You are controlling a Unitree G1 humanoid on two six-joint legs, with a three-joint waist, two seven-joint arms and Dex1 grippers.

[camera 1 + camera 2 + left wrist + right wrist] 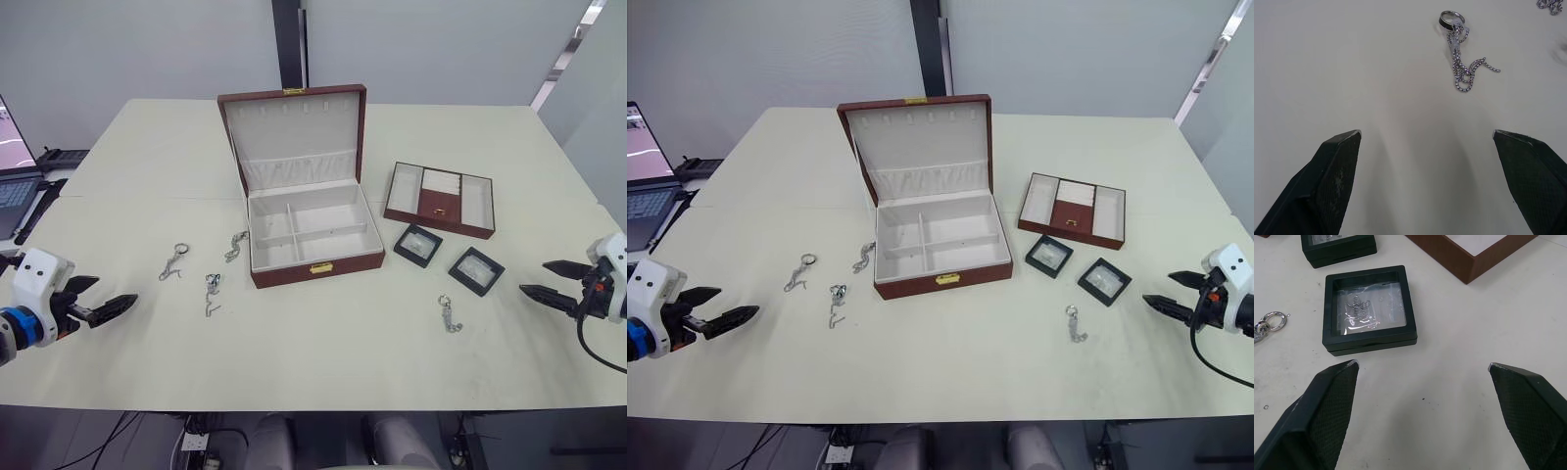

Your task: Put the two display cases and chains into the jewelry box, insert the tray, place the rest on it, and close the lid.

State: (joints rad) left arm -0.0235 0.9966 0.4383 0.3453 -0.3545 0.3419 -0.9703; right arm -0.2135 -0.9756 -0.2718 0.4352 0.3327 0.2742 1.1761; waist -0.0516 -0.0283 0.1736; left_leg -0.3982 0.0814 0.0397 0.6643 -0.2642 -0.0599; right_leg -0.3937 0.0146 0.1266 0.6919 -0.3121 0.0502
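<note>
The jewelry box (313, 240) stands open in the middle of the table (323, 362), its lid (294, 137) raised behind the empty cream compartments, and everything else lies around it. The tray (441, 201) sits just off the box's right end, and the two display cases rest nearer the robot than that tray, just off the box's front right corner: one case (418, 245) closer to the box, the other case (476, 270) farther out. Three chains lie off the box's left side: one chain (236, 245) almost at its left wall, another (212, 292) farther out toward the robot, a third (173, 262) farthest left. A fourth chain (449, 313) lies on the right, in front of the cases. The left gripper (110, 309) hovers far left of the box with its jaws spread wide and empty; the right gripper (554, 282) hovers far right, likewise wide open and holding nothing. The cases look light and rigid, with smooth clear tops that probably offer little grip, so pinching across two opposite black frame edges seems safest. The chains are limp and thin and lie flat on the table; the ring end probably gives the best purchase.
</note>
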